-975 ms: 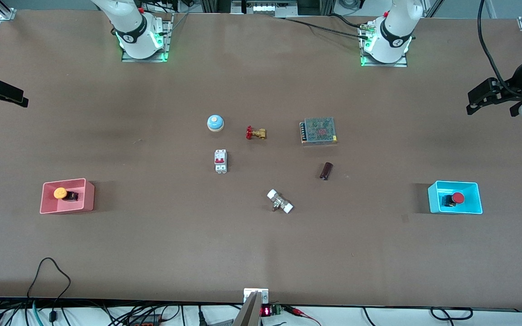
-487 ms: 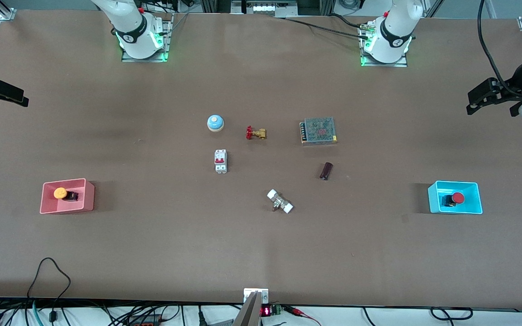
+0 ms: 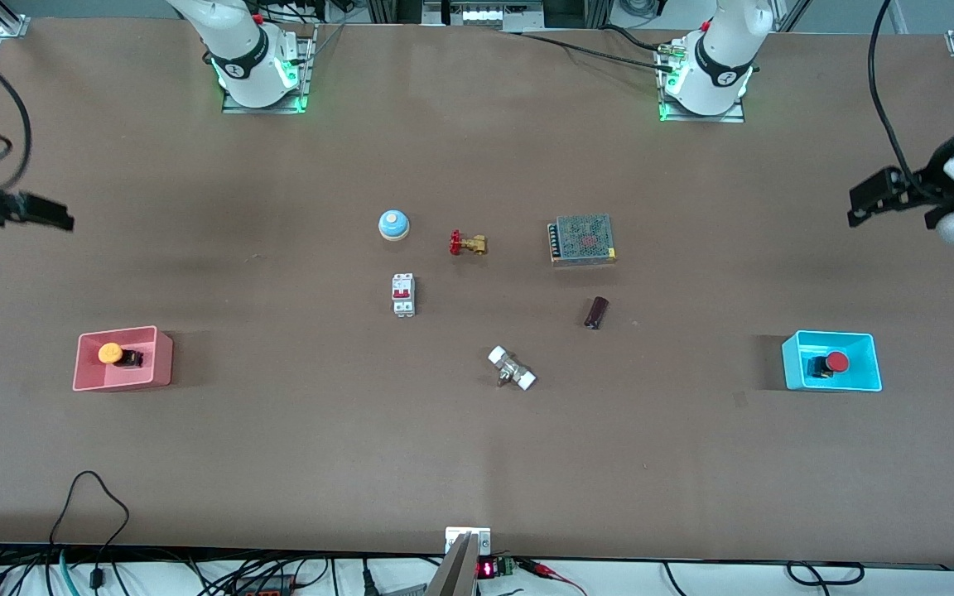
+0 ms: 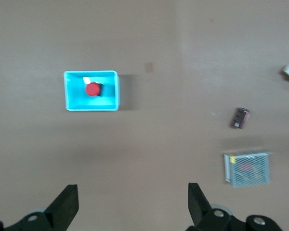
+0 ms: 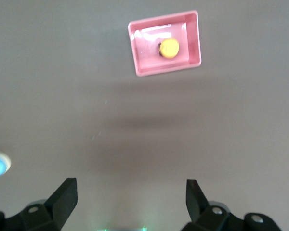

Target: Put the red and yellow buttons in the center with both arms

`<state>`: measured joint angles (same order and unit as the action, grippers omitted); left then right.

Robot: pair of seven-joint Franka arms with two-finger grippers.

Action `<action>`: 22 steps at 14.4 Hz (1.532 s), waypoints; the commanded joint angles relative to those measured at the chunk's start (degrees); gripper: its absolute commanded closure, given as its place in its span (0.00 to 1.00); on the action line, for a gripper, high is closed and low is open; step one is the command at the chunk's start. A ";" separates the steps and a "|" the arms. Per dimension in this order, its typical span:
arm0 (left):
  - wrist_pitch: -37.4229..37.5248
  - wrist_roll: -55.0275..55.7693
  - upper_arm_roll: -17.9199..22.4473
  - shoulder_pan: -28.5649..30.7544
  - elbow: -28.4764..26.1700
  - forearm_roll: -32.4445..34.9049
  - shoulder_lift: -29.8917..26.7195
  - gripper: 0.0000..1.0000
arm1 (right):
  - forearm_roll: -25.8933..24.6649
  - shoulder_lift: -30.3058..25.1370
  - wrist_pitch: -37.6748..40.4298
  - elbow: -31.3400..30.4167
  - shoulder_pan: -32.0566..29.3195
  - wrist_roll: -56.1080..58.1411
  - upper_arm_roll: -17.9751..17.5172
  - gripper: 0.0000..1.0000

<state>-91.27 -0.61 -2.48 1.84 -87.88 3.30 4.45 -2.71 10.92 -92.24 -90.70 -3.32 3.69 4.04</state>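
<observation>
The yellow button lies in the pink bin at the right arm's end of the table; the right wrist view shows it too. The red button lies in the cyan bin at the left arm's end, also in the left wrist view. My right gripper is up in the air over bare table beside the pink bin, open and empty. My left gripper is up over bare table beside the cyan bin, open and empty. The brown centre holds a group of loose parts.
Around the centre lie a blue dome bell, a red-handled brass valve, a mesh-covered power supply, a white circuit breaker, a dark cylinder and a white-capped fitting.
Both grippers have shifted a little toward the front camera, the right one more and also toward the middle of the table. Both buttons lie unmoved in their bins.
</observation>
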 commanded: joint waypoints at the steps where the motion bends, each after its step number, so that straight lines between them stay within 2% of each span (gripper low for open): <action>1: -3.55 -0.27 0.02 1.58 0.96 3.11 3.71 0.00 | -0.19 5.76 -6.08 1.06 -2.21 1.32 -0.52 0.00; 9: -19.11 -1.23 0.11 7.83 1.05 3.38 17.25 0.00 | -0.10 21.41 -23.67 2.72 -5.38 5.00 -0.52 0.00; 13: -25.44 -1.23 0.20 8.79 1.05 3.38 24.19 0.00 | -0.10 26.60 -30.62 2.99 -6.35 9.22 -0.52 0.00; 17: -28.69 -1.06 0.20 8.97 0.96 5.66 29.90 0.00 | -0.19 28.46 -33.53 3.08 -5.91 9.23 -0.61 0.00; 22: -31.86 -1.06 0.20 10.38 0.43 5.75 33.51 0.00 | -1.68 29.51 -33.62 2.99 -5.99 11.42 -0.61 0.00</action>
<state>-122.24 -1.11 -2.08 11.30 -88.20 7.77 36.68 -3.08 39.50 -125.80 -88.72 -8.89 13.15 3.83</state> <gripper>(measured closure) 0.000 0.000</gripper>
